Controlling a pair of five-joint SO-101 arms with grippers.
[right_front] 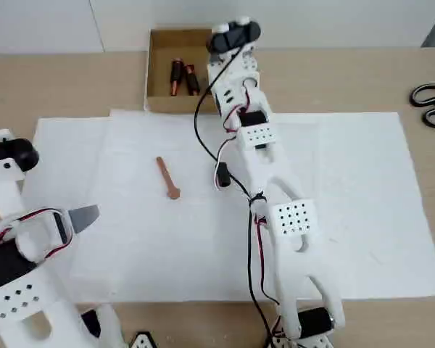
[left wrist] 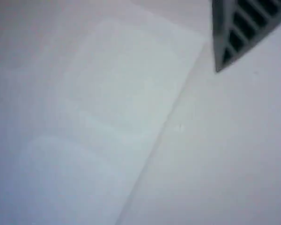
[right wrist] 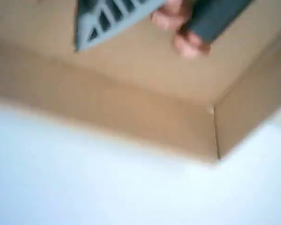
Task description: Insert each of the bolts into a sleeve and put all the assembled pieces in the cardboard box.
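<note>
Right gripper [right_front: 228,45] sits over the right edge of the open brown cardboard box [right_front: 159,69], which holds several dark-sleeve-and-copper-bolt assemblies [right_front: 183,77]. One bare copper bolt [right_front: 168,178] lies on the white paper sheet [right_front: 333,181], well apart from the left gripper [right_front: 85,216]. Can't tell jaw state on either.

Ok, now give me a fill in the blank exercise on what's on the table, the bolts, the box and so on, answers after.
1. The cardboard box holds ____ assembled pieces.
2. On the white paper lies ____ bare bolt.
3. Beside the paper, on the bare table, lies a pair of ____.
4. The arm stretched across the paper to the cardboard box is the ____ one.
Missing words: several; one; scissors; right.
</note>
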